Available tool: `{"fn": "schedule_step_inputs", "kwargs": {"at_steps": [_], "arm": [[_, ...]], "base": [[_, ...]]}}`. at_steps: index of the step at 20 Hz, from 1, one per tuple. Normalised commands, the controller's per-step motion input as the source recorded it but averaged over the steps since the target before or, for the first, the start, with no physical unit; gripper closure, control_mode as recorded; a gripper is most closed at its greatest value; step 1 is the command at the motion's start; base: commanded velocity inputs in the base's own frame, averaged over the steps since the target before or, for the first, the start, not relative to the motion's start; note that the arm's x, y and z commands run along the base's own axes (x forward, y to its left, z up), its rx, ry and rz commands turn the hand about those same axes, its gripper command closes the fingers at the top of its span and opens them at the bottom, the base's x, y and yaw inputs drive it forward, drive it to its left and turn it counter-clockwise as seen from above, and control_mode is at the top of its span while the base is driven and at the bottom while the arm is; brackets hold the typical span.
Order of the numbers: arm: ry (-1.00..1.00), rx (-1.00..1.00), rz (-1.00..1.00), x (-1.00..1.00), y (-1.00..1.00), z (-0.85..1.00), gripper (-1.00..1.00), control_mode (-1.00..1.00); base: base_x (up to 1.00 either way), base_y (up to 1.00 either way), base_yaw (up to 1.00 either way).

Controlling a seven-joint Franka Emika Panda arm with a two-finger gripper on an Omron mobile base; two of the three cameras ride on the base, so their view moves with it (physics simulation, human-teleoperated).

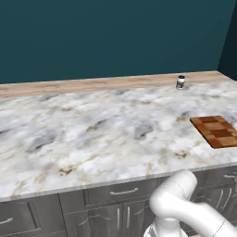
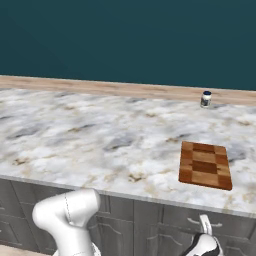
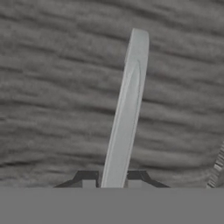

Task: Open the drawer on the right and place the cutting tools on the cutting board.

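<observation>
In the hand view, my gripper (image 3: pixel 113 178) is shut on the drawer's pale metal handle (image 3: pixel 127 118), which runs up between the two dark fingertips. Behind the handle is the dark grey drawer front (image 3: pixel 52 87), which looks shut. From the right base view, the gripper (image 2: pixel 204 227) reaches that drawer (image 2: pixel 230 220) just under the counter edge, below the checkered wooden cutting board (image 2: pixel 205 165). The board (image 1: pixel 217 131) lies flat near the counter's right front. The cutting tools are hidden.
A small dark-capped jar (image 2: pixel 205 99) stands at the back of the marble counter (image 2: pixel 100 135), by the wooden strip along the teal wall. More grey drawers and cabinet doors (image 1: pixel 115 192) line the front below the counter.
</observation>
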Motion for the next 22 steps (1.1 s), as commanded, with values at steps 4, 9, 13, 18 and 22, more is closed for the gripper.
{"fn": "schedule_step_inputs", "kwargs": {"at_steps": [4, 9, 13, 18, 22], "arm": [[-0.07, 0.0, 0.0, -0.51, -0.35, 0.0, 1.0, -1.0], [-0.07, 0.0, 0.0, -0.61, -0.38, 0.0, 1.0, -1.0], [-0.05, 0.0, -0.02, -0.56, -0.34, 0.0, 1.0, -1.0], [-0.02, 0.0, -0.03, -0.6, -0.43, 0.0, 1.0, -1.0], [0.0, -0.01, -0.05, -0.7, -0.49, 0.0, 1.0, -1.0]], "base": [[0.0, 0.0, 0.0], [0.0, 0.0, 0.0], [0.0, 0.0, 0.0], [0.0, 0.0, 0.0], [0.0, 0.0, 0.0]]}}
